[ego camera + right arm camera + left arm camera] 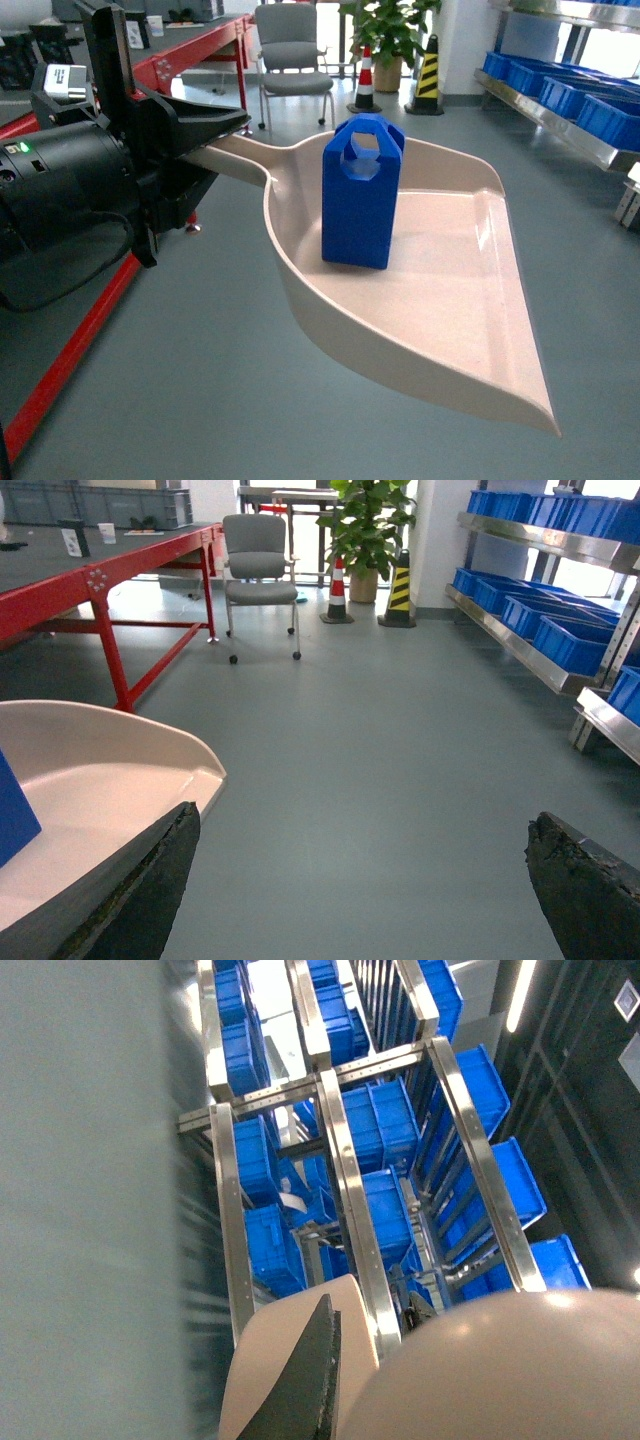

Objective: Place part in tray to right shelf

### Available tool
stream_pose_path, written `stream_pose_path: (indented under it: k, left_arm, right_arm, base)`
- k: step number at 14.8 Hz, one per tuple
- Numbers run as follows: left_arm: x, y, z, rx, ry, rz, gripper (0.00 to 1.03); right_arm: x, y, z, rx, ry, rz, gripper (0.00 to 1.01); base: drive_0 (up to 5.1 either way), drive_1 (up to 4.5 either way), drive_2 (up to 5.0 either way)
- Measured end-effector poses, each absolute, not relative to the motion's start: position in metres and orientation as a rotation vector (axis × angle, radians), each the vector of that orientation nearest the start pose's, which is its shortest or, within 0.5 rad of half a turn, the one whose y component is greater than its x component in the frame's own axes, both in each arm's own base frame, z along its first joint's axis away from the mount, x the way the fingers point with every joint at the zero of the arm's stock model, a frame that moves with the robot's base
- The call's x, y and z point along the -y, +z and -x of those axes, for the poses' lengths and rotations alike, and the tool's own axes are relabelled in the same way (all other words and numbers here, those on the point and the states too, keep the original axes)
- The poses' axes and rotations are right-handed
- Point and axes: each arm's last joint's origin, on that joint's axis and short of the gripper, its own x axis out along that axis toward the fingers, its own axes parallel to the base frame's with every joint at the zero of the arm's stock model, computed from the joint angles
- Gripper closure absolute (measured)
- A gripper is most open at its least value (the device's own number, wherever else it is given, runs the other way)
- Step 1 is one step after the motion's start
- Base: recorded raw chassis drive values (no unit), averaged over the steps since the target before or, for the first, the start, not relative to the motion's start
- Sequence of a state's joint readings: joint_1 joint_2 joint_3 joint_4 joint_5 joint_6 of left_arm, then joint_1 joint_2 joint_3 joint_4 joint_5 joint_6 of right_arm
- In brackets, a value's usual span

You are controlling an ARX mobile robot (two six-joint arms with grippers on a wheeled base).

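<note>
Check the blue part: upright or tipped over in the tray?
Upright. The blue part stands on its base inside the beige tray, handle hole on top.

My left gripper (215, 135) is clamped closed at left; my right gripper (360, 880) hangs with jaws spread.

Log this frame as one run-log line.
left gripper: shut on tray handle | tray: held above floor | part: upright in tray | right gripper: open, empty | right shelf: not reached
</note>
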State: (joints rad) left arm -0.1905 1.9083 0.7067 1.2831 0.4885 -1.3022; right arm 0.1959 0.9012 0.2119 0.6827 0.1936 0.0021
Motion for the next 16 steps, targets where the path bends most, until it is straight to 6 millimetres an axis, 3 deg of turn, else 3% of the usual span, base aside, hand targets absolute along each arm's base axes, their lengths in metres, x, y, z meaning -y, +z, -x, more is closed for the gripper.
stream_pose_path:
  k: [16]
  left_arm:
    - [0.0785, 0.1528, -0.3361, -0.37, -0.63, 1.236, 0.88]
  right_arm:
    - [-0.0295, 0.2008, -0.1771, -0.002, 0.002, -0.002, 0.03]
  base:
    - [-0.1, 3.99, -4.1]
